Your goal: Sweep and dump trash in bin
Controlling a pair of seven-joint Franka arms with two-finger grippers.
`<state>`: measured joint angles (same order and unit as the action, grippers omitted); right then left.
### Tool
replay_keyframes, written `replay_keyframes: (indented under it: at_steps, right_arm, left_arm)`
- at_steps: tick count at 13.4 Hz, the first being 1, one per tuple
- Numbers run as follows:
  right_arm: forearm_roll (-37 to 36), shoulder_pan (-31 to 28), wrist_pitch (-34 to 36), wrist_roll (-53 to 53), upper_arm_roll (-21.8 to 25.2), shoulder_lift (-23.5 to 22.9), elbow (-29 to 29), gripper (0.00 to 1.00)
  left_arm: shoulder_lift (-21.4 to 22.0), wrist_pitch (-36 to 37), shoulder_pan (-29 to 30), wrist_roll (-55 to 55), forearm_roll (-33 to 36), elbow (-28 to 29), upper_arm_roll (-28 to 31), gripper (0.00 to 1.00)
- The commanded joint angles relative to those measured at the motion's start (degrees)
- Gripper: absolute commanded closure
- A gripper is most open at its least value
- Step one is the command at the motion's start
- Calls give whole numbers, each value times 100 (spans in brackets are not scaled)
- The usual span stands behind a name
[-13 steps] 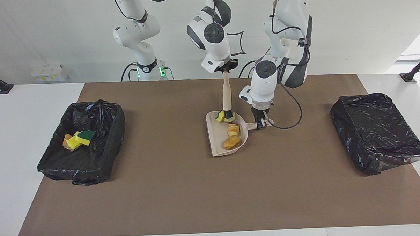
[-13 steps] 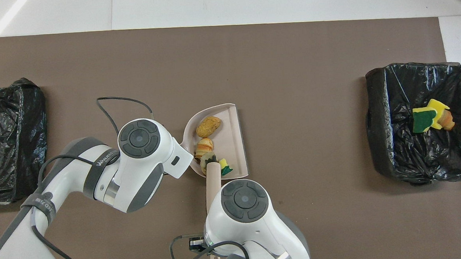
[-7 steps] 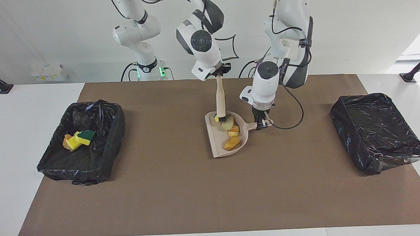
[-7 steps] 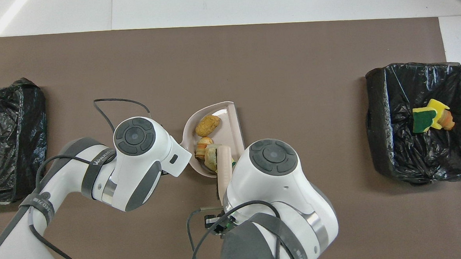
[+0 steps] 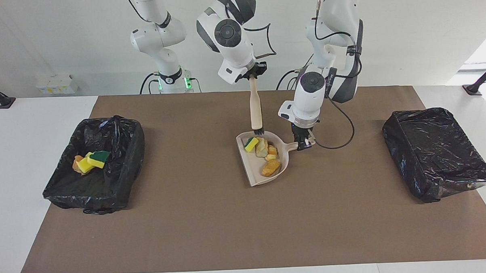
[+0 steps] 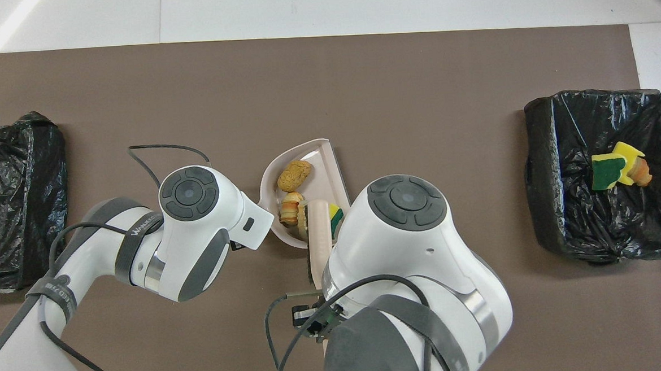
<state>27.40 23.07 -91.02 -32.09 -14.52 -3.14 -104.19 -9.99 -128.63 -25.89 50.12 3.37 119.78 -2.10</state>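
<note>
Across the table lies a brown mat, with a black-lined bin at the right arm's end and a second bin at the left arm's end. Three scraps already lie in the first bin; the second looks to hold nothing, as far as the facing view shows.

Between the bins, at mid-table, sits the dustpan. The left gripper is closed on its handle, low at the mat. Whether the pan rests flat or is just lifted I cannot tell.

Over the pan's end nearer the robots hangs the brush, upright, bristles just above the pan wall. The right gripper is clamped on the top of its handle, up in the air.

Four pieces of trash lie in the pan: a yellow-green sponge, a pale chunk, a small orange lump and a larger orange-brown one. No scraps show loose on the mat.

Judging from this, sweeping of this load is done and dumping is the step at hand. Next calls for the brush to clear away, then the pan raised level, carried over a bin and tipped so the scraps slide out; tilting too soon could spill them.
</note>
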Motion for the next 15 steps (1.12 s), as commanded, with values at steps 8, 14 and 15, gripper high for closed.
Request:
replay_keyframes:
  at_steps: [8,14,15]
  right_arm:
    - [-279,189,-82,-712,-16,525,-742,100]
    - [-279,154,-944,-552,-7,420,-954,100]
    - [-287,189,-1084,-552,-7,245,-954,100]
  left_arm:
    - [-3,794,752,1088,-73,-701,26,100]
    - [-29,1831,1603,2132,-345,-1930,43,100]
    - [-20,1946,1639,2255,-337,-2167,52,100]
